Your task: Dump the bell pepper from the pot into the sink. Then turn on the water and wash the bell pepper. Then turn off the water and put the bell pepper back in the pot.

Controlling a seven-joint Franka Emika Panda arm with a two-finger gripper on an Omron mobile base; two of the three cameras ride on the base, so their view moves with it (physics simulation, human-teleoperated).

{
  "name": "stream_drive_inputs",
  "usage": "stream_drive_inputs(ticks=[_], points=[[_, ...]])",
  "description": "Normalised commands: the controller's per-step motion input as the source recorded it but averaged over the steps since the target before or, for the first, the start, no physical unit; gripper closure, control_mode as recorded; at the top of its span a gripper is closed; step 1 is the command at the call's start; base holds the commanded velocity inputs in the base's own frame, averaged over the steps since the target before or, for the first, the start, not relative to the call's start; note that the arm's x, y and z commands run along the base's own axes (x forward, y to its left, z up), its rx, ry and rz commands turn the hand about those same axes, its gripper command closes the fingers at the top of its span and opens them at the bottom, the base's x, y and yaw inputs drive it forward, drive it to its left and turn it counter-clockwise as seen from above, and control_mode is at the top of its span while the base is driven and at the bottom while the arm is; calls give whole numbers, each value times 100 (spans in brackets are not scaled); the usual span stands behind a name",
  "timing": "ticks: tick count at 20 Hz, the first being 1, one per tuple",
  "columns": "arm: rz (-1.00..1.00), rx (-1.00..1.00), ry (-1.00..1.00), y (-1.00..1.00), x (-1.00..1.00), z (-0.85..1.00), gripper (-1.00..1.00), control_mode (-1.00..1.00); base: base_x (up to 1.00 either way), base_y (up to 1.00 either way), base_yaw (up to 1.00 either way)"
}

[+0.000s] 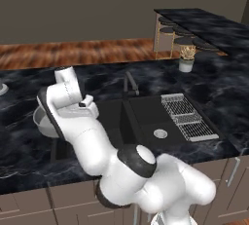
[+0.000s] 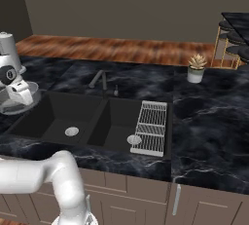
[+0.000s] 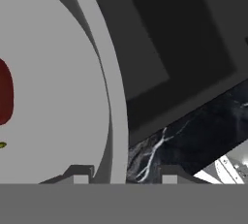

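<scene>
Gripper point(image 3: 126, 175) is sitting right at the pot point(image 3: 58, 72): in the hand view the two fingertips point(image 3: 80, 173) are straddling the pot's rim, one tip over the pale inside, the other over the outer side, above the marble counter point(image 3: 193, 136). Jaws are partly closed around that rim, so it looks like it is gripping the pot, though actual contact is hard to confirm at this angle.

Bell pepper point(image 3: 4, 92) is lying inside the pot, cut off by the picture's left edge, well apart from the rim.

In the left base view the arm is bending over to its left and covering most of the pot point(image 1: 41, 121), which is held up off the counter, over the left edge of the sink's point(image 1: 146, 114) left basin. Right base view is showing the same pot point(image 2: 17, 103) under the hand at the sink's point(image 2: 53, 117) left end.

Further back: drying rack point(image 2: 151, 126) is lying over the right basin, faucet point(image 2: 99, 80) is standing behind the divider, potted plant point(image 2: 196, 68) beyond it on the counter.
</scene>
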Motion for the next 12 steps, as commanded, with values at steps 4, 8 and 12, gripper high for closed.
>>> stream_drive_inputs(ticks=[4, 8, 12], points=[[-24, -14, -8, -50, 0, 38, 100, -100, 0, 0, 0], [-25, -14, -13, -50, 0, 27, 100, -100, 0, 0, 0], [-23, -5, -10, -38, 8, 23, 100, -100, 0, 0, 0]])
